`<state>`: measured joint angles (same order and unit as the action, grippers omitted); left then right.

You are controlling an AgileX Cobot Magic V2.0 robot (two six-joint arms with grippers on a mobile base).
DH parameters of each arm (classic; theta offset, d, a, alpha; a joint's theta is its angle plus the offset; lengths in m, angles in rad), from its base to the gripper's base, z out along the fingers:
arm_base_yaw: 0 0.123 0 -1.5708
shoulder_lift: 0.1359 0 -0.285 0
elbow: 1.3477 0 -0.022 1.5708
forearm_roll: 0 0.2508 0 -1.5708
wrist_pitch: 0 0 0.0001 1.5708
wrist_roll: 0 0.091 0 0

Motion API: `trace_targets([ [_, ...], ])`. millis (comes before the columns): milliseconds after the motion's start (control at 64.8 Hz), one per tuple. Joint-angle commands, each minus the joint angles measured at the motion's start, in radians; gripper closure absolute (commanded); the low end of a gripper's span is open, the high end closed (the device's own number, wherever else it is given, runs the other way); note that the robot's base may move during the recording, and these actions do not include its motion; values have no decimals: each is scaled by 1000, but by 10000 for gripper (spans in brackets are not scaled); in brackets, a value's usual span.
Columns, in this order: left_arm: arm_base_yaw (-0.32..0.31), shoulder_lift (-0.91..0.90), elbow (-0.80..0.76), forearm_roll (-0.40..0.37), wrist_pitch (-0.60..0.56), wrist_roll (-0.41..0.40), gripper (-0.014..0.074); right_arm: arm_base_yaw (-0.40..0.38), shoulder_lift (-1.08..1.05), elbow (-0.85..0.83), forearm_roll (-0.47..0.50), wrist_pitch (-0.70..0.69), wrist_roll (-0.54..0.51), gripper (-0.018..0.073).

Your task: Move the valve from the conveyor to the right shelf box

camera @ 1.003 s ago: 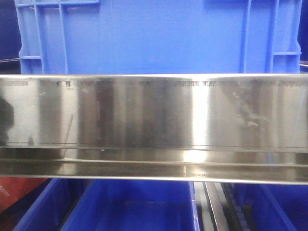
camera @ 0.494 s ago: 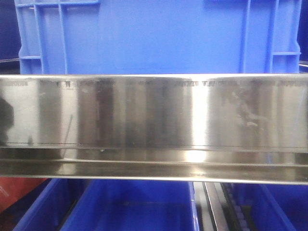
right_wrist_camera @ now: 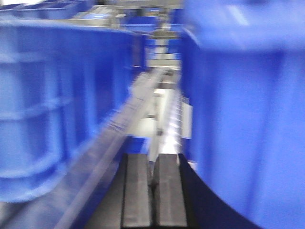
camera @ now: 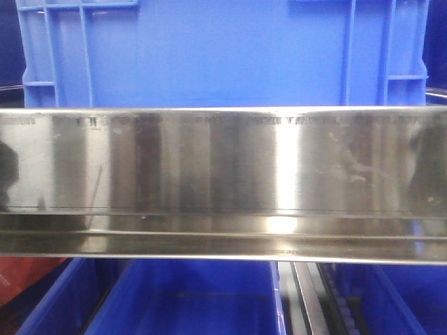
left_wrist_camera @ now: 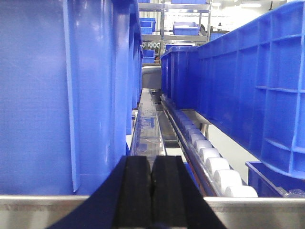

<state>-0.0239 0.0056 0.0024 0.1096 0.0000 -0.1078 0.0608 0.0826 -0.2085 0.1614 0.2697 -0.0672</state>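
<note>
Nearest the lenses, both wrist views show black pads. The left gripper (left_wrist_camera: 152, 191) has its jaws pressed together with nothing between them. The right gripper (right_wrist_camera: 153, 191) has its pads nearly meeting; a small pale sliver sits in the seam, but the view is smeared with motion blur, so I cannot tell whether anything is held. No valve can be made out in any view, but a roller conveyor track is in sight.

Just beyond the left pads runs a steel lip, then a narrow aisle between a tall blue crate (left_wrist_camera: 62, 95) on the left and a row of blue bins (left_wrist_camera: 238, 86) on the right, with white rollers (left_wrist_camera: 214, 162) lining the track beside them. In the front view a polished shelf rail (camera: 223, 181) spans the frame, with a blue box (camera: 223, 56) above it and more bins below.

Against the earlier front views, the box and rail reflections have slid slightly left, and a dark reflection has appeared at the rail's right end: the base or right arm seems to be moving. With the shelf filling the view, the task probably stands at the approach.

Open room is slim: crate walls close on both sides, the rail edge ahead.
</note>
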Motion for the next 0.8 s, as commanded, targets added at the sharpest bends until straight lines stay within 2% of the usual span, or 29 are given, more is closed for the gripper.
trace_targets([
  [0, 1, -6, -2, -4, -19, -5, 708, -51, -62, 59, 8, -44, 3, 712],
  [123, 1, -6, -2, -4, -19, -5, 708, -95, -83, 136, 8, -101, 3, 712],
  [340, 1, -6, -2, -4, -19, -5, 708, -95, -83, 209, -24, -238, 3, 712],
  [525, 1, -6, -2, -4, -19, -5, 708, -95, -83, 209, -88, -215, 3, 712],
  [787, 1, -6, -2, -4, -19, -5, 708, -95, -83, 209, -72, -254, 3, 712],
])
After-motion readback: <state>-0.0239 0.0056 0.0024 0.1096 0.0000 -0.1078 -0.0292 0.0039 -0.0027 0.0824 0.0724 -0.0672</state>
